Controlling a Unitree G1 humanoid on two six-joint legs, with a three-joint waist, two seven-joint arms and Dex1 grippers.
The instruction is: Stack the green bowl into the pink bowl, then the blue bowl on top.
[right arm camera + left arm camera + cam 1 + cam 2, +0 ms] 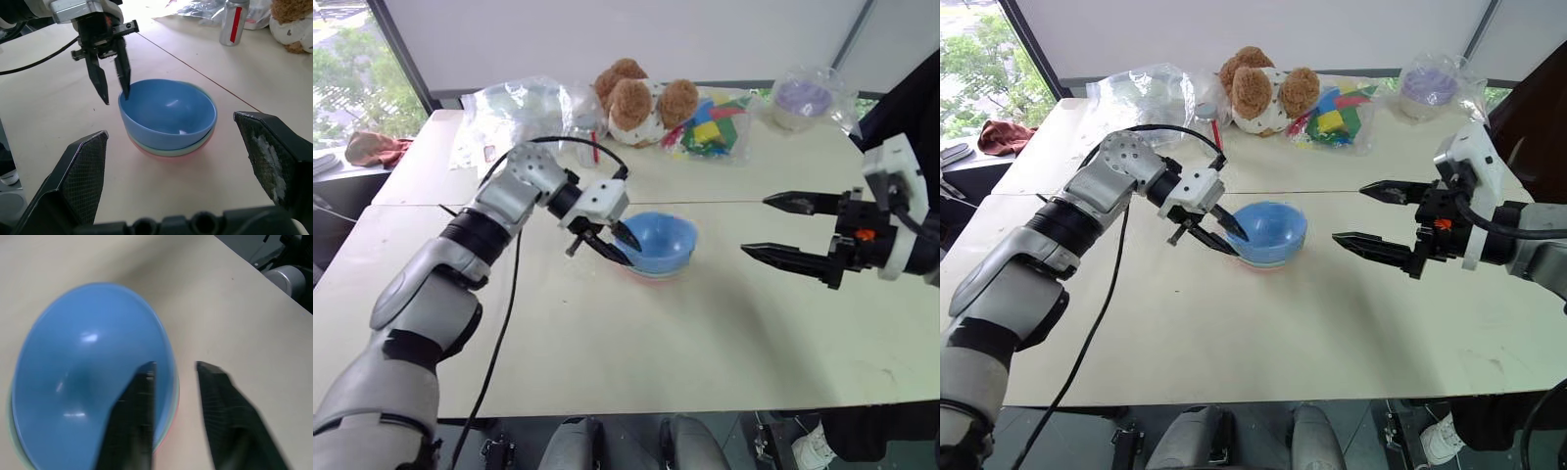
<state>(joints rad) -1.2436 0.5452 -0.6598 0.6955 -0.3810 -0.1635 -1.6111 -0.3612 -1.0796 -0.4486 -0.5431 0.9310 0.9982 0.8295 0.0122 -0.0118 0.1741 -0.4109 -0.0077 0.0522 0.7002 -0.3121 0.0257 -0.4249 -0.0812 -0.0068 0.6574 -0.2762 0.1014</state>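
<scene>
1. Stack status: blue bowl (168,111) sits nested on the green bowl (198,146), which sits in the pink bowl (151,152). Only thin rims of green and pink show under the blue one. All three rest on the table (705,343), between the two pincers.

2. Left gripper (112,73): fingers parted to a moderate gap, straddling the near rim of the blue bowl. One finger is inside the bowl, the other outside its wall. In the left wrist view a clear strip of table shows between the outer finger and the bowl wall. Judged: the rim is released, not pinched. Whether the inner finger touches the bowl's inside surface cannot be told; that view is blurred.

3. Right gripper (783,230): jaws spread wide, holding nothing. The stack lies well ahead of its fingertips, apart from them.

4. Step in hand (judgement): the last placement, blue on top, looks done; the left pincer is at the letting-go stage.

5. Next move calls for (judgement): lift the left fingers straight up and off the rim before any sideways travel, so the inner finger does not drag the blue bowl or tip the stack. The bowls look light and smooth, so a small snag could shift them.

6. Blue bowl appears tilted in the nest; its rim is higher on the left gripper's side in the right wrist view.
</scene>
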